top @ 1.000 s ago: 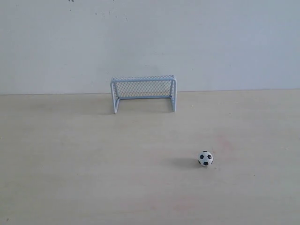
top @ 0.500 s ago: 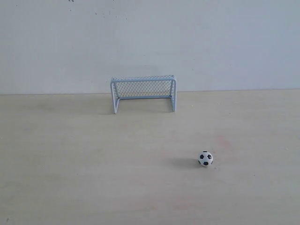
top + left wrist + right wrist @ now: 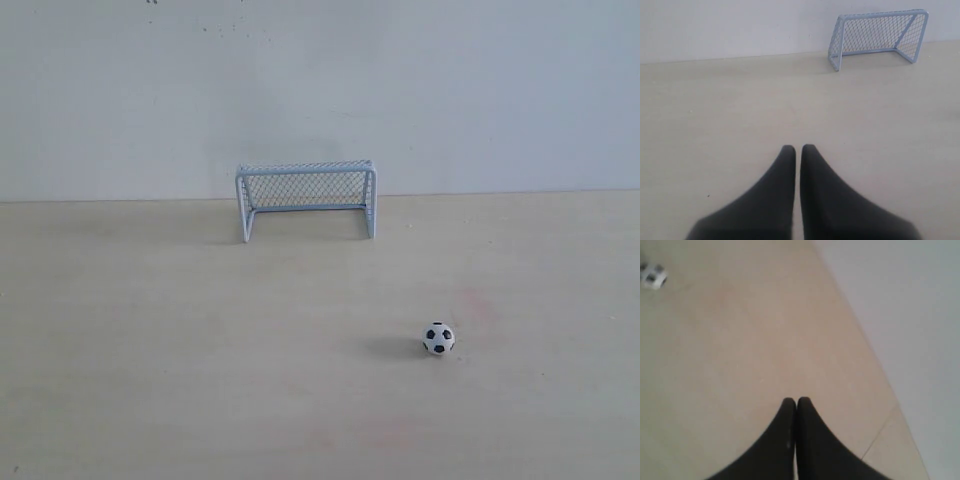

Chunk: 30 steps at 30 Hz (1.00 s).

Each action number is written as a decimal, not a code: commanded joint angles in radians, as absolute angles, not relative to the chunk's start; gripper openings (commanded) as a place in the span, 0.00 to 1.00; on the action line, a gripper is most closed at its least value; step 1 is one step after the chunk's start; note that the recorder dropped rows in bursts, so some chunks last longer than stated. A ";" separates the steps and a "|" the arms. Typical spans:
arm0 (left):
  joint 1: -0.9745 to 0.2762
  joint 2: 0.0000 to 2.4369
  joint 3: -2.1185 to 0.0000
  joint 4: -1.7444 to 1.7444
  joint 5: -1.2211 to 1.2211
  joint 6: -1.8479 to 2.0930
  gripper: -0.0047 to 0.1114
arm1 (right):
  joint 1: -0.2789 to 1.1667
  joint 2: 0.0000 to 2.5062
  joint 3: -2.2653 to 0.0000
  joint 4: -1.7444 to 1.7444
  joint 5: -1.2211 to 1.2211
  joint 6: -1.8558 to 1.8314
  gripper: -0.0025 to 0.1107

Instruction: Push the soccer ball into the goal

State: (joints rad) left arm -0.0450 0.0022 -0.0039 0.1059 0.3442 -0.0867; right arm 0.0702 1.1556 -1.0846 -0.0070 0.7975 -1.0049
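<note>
A small soccer goal (image 3: 305, 188) with a pale grey-white frame and mesh netting stands at the far edge of a light wooden table (image 3: 150, 340), close against a plain white wall (image 3: 450, 90). Its open mouth faces the near side. A tiny black-and-white soccer ball (image 3: 438, 339) rests on the table well apart from the goal, nearer and off to the right, with a faint shadow on its left.
</note>
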 commanded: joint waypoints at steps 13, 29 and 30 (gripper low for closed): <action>-0.042 0.000 0.000 0.106 0.341 -0.087 0.08 | 0.069 1.374 -1.093 0.196 0.890 -1.532 0.02; -0.042 0.000 0.000 0.106 0.341 -0.087 0.08 | 0.288 1.715 -1.095 0.020 0.745 -1.715 0.02; -0.042 0.000 0.000 0.106 0.341 -0.087 0.08 | 0.303 1.738 -1.099 -0.020 0.743 -1.688 0.02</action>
